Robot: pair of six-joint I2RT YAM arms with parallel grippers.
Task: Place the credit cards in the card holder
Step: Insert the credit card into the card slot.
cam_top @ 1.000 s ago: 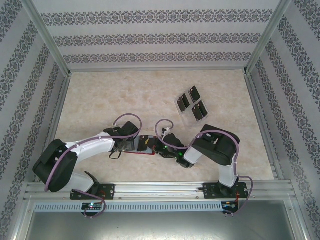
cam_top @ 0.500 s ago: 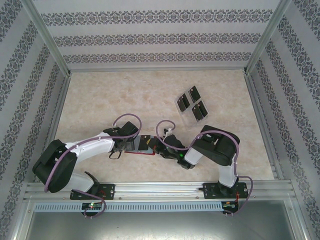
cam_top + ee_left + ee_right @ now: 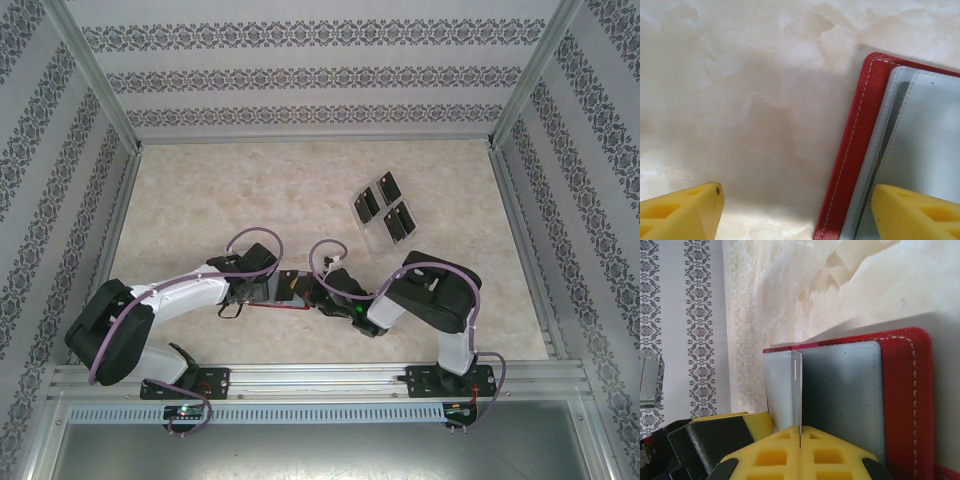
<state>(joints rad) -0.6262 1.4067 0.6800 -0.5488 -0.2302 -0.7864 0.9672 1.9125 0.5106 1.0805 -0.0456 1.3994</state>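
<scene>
The red card holder [image 3: 270,306] lies open on the table between my two grippers, its greyish pockets [image 3: 840,395] facing up. My right gripper [image 3: 800,437] is shut on one thin credit card [image 3: 796,385], seen edge-on and standing over the pockets; from above this card [image 3: 290,286] looks black. My left gripper [image 3: 797,215] is open, straddling the holder's left red edge [image 3: 850,165]. Its right fingertip [image 3: 915,212] sits over the pockets and its left fingertip [image 3: 682,215] over bare table. More black credit cards [image 3: 383,210] stand farther back.
The other cards sit in a clear plastic slotted rack [image 3: 360,222] at the back right of the marbled table [image 3: 200,200]. Patterned walls and aluminium rails enclose the table on three sides. Both arms crowd the near middle, with purple cables looping above them.
My right gripper has hardly moved with the card, still over the holder. The left arm and the holder have stayed put.
</scene>
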